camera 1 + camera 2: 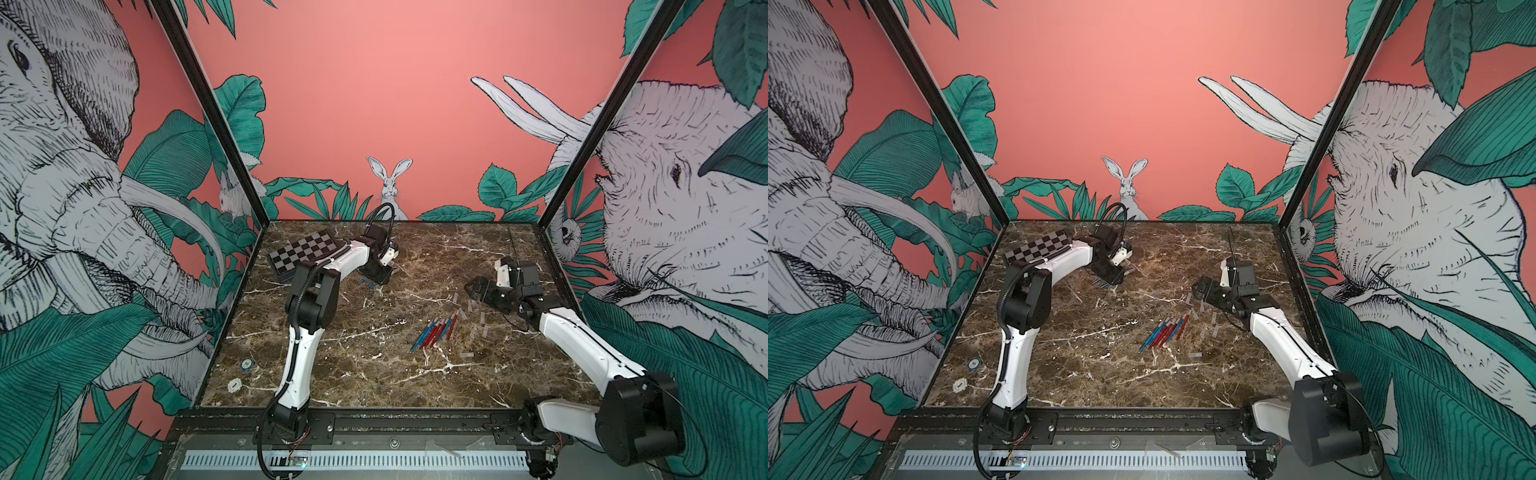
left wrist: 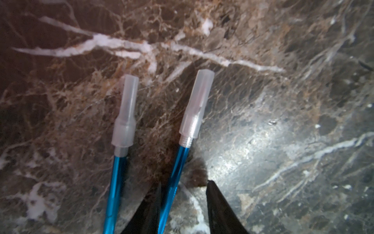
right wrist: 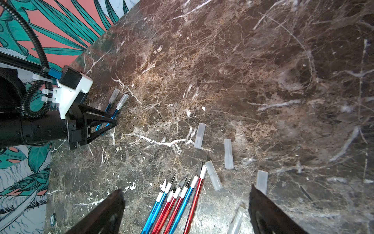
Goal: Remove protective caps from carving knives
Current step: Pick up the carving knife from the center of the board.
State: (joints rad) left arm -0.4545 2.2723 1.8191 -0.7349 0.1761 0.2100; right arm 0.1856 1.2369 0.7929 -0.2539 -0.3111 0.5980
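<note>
Left claw (image 2: 184, 182), part-open and clamping nothing, straddles the handle of a blue carving knife (image 2: 178, 166) flat on the tabletop (image 2: 283, 121), long axis running straight away from it, protective cap (image 2: 197, 103) on the far end; right claw (image 3: 186, 190), wide, sits well apart.

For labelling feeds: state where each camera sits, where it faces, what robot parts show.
Both top views: above the arm bases, facing down at the brown marble table; both arms show.
Left wrist: behind the visible left gripper, facing two capped blue-handled carving knives.
Right wrist: behind the visible right gripper, facing uncapped red and blue knives, loose clear plastic caps.
Wrist views share the capped knives.
</note>
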